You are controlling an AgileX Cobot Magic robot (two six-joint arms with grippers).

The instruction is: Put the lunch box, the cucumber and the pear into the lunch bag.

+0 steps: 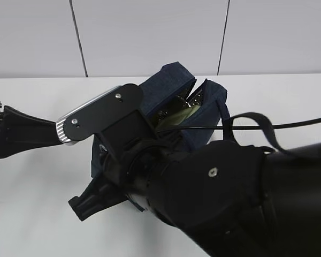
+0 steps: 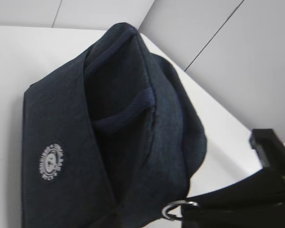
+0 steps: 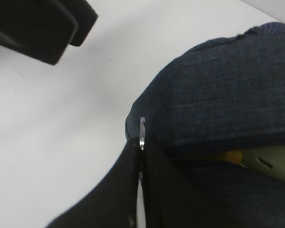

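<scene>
The navy lunch bag (image 1: 168, 88) lies on the white table with its top partly unzipped. It fills the left wrist view (image 2: 123, 142). The pale green lunch box lid (image 1: 177, 116) shows in the opening and in the right wrist view (image 3: 273, 164). A yellow bit of the pear (image 3: 230, 156) lies beside it. The cucumber is hidden. My right gripper (image 3: 141, 142) is shut on the metal ring pull (image 3: 142, 130), which also shows in the left wrist view (image 2: 176, 209). My left arm (image 1: 27, 134) reaches toward the bag's left end, its fingertips hidden.
My right arm (image 1: 224, 198) fills the foreground and covers the bag's front. A loop handle (image 1: 257, 126) hangs off the bag's right side. White table (image 1: 32, 214) lies left and in front, with a grey wall behind.
</scene>
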